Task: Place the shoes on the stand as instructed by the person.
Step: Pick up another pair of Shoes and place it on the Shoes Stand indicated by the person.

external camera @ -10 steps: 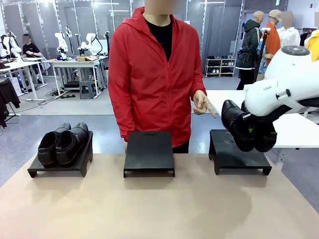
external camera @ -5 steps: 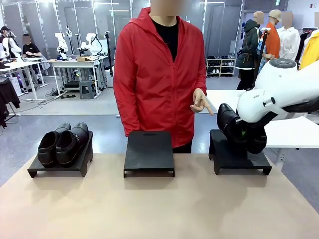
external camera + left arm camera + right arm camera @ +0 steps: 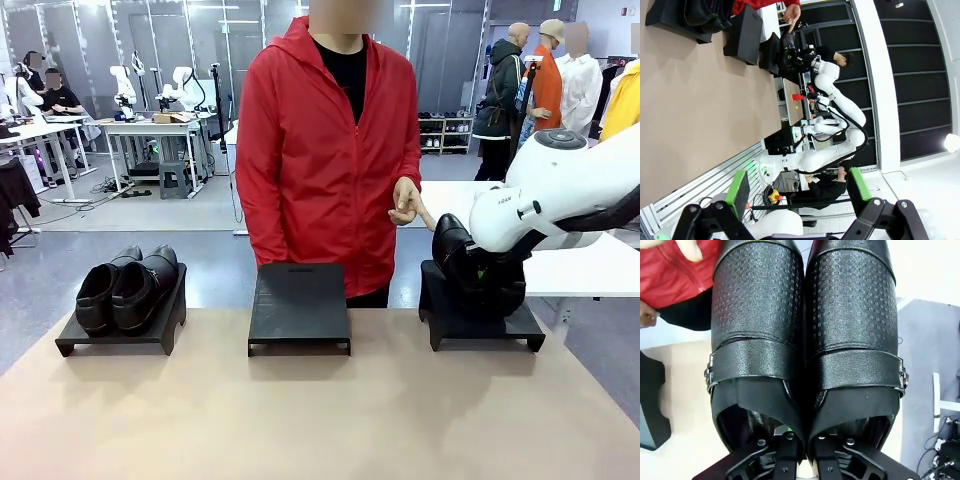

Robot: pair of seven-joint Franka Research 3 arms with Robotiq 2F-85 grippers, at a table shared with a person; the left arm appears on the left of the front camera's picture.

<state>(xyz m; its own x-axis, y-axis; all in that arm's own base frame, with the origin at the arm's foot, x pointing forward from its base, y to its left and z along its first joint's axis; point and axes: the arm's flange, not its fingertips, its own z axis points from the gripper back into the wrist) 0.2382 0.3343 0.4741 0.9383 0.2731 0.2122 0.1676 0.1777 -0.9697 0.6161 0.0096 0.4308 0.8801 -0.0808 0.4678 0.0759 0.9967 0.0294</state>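
Two black shoes (image 3: 802,340) side by side, right fingers (image 3: 802,442) clenched on their inner collars, left fingers (image 3: 742,187) spread, empty

The white right arm (image 3: 560,190) reached in from three o'clock, its wrist bent downward and its black two-finger right gripper (image 3: 801,442) clamped tight at six o'clock of its own view. The black, green-padded left gripper (image 3: 797,186) hung with fingers spread wide. The person's hand (image 3: 405,203) pointed a finger toward four o'clock.
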